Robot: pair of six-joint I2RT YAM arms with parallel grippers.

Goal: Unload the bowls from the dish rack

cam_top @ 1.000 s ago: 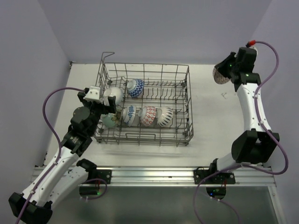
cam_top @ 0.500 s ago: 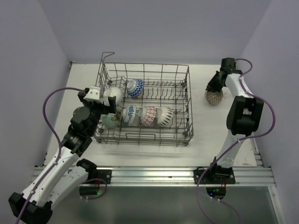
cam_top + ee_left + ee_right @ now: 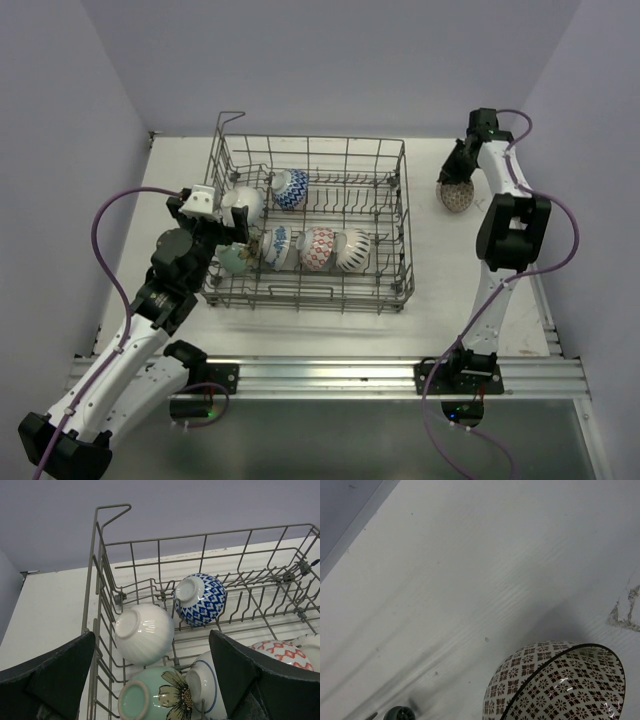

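The grey wire dish rack [image 3: 400, 215] stands mid-table. It holds a white bowl [image 3: 243, 205], a blue-patterned bowl [image 3: 291, 188], a pale green flower bowl [image 3: 234, 261], a blue-rimmed white bowl [image 3: 276, 247], a red-patterned bowl [image 3: 318, 248] and another white bowl [image 3: 352, 250]. My left gripper [image 3: 228, 232] is open above the rack's left end; in the left wrist view its fingers [image 3: 55, 675] flank the white bowl [image 3: 144, 634] and green bowl [image 3: 150, 697]. My right gripper [image 3: 455, 180] holds a brown-patterned bowl [image 3: 457, 196], tilted low over the table right of the rack [image 3: 560, 685].
The rack's raised wire loop [image 3: 230, 115] is at its far left corner. Purple walls close in the table at the back and sides. A metal rail [image 3: 330, 372] runs along the near edge. A small scuff [image 3: 481, 203] marks the table beside the brown bowl.
My right arm has swung down and left with the brown-patterned bowl, from high at the back right to low over the table beside the rack. The left arm has not moved.
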